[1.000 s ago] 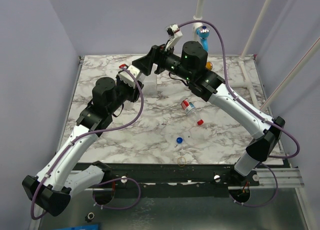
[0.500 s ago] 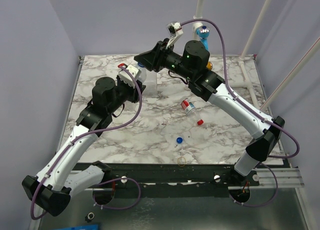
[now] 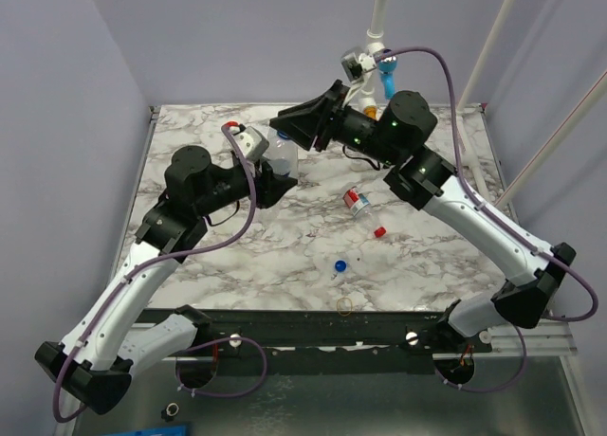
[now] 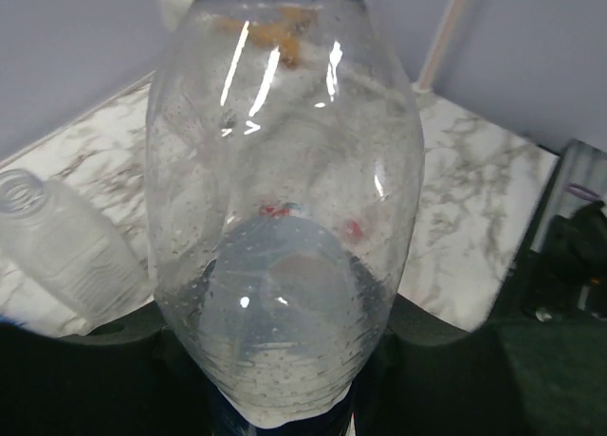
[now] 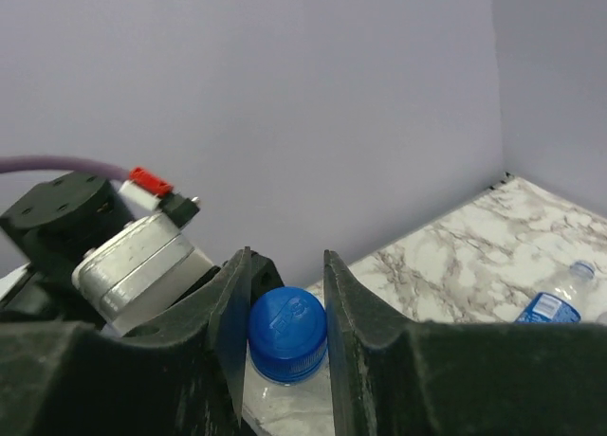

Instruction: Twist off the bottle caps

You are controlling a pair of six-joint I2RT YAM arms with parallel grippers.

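From above: marble table [image 3: 285, 256] boxed in by lavender walls [image 3: 85, 85], a white pole [image 3: 378, 19] rising past the back edge at 12 o'clock. At 11 o'clock the left gripper [image 3: 268, 178] is clamped round the held bottle [image 3: 282, 154], standing it upright; the right gripper [image 3: 283, 131] sits right on its top. Near the middle a red-labelled bottle [image 3: 357, 201] lies on its side; at its 4 o'clock end the red cap [image 3: 379, 231] still on its neck; further down at 6 o'clock a loose blue cap [image 3: 340, 264]; near the front edge, a rubber-band ring [image 3: 344, 305].

Left wrist: the held bottle fills the view (clear, crinkly, catching glare), dark jaws hugging its base; at 9 o'clock an open-necked bottle [image 4: 62, 251] lies on the marble.

Right wrist: a blue cap [image 5: 287, 334] sits squeezed between the two fingers [image 5: 228, 332], both touching it, on the neck of the held bottle; at 3 o'clock a blue-labelled bottle [image 5: 548, 305] lies on the marble; bare lavender wall behind.
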